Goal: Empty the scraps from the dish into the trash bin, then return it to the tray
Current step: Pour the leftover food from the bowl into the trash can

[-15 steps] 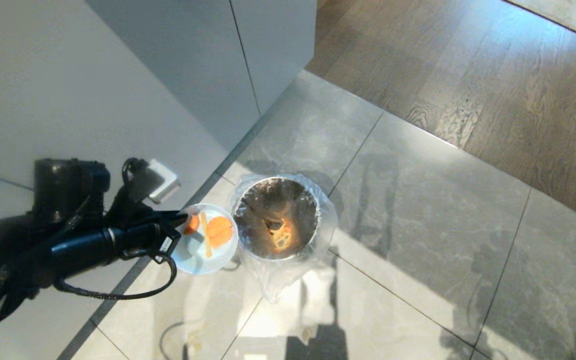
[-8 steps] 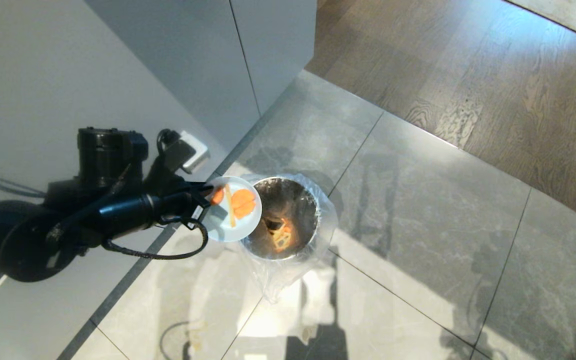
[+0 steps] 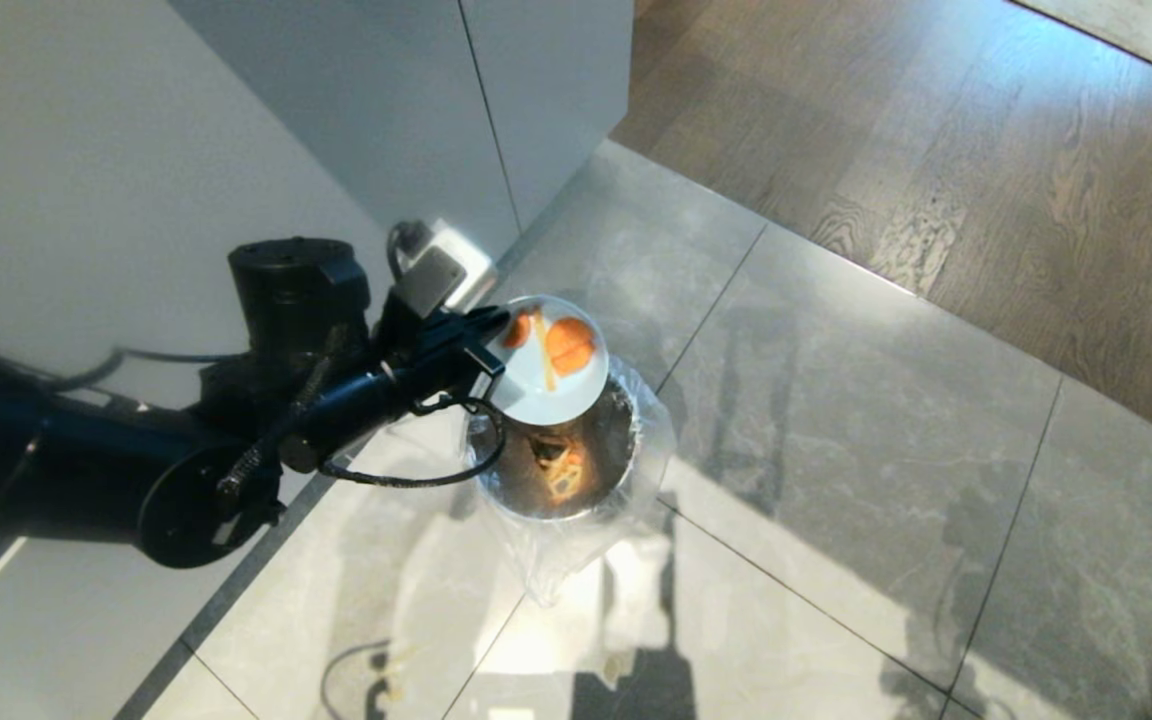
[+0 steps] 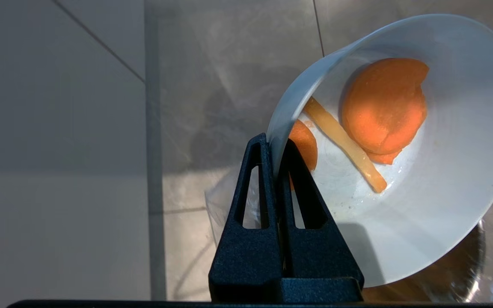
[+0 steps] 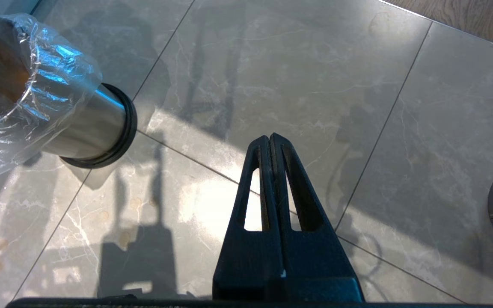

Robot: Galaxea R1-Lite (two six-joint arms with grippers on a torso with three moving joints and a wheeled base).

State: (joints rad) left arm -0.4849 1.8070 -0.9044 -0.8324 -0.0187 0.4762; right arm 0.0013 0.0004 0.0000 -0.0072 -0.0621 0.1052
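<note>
No text, label, brand, number or sign can be read anywhere in these views.

Hard sunlight is falling across the floor (image 3: 836,420), casting long sharp shadows and bright glare patches at the lower centre of the head view. The bin's plastic bag (image 5: 45,85) is glinting. The left arm (image 3: 86,470) is looking dark, underexposed.

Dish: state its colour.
The dish is plain pale blue-white, unpatterned; the left wrist view shows it best.
</note>
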